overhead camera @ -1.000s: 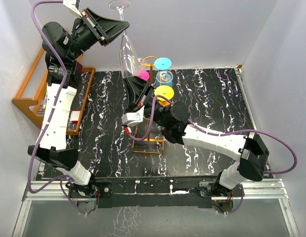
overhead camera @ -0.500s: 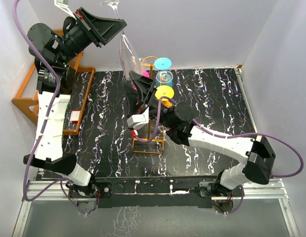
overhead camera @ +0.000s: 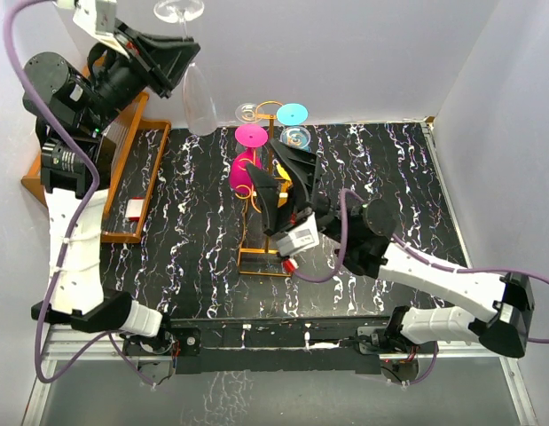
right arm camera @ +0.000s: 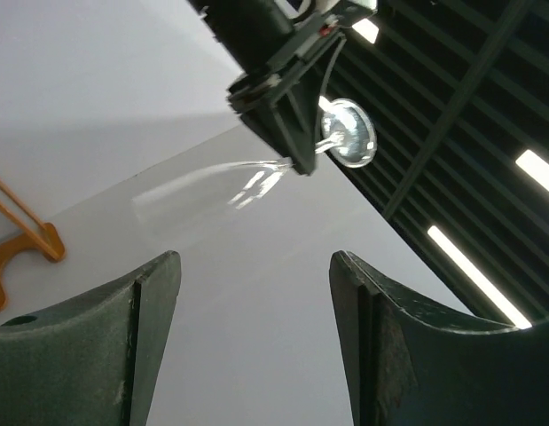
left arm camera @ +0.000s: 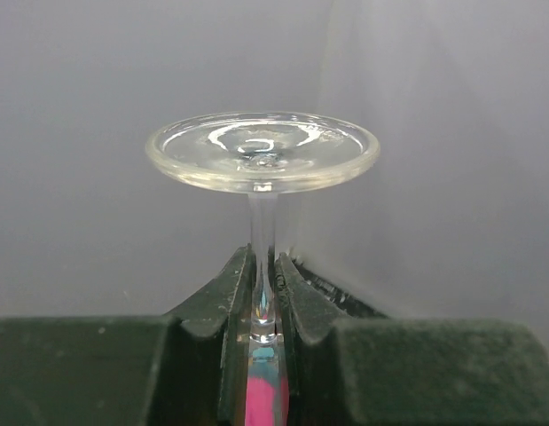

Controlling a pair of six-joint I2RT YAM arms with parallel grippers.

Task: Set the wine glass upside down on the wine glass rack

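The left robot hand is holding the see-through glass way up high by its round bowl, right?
Not quite. The left gripper holds the clear wine glass way up high by its stem, not its bowl. The left wrist view shows the stem pinched below the foot.

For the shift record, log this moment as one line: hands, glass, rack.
left hand: shut on stem of wine glass, foot up, aloft | right hand: open, empty | wine glass rack: this glass not yet hung
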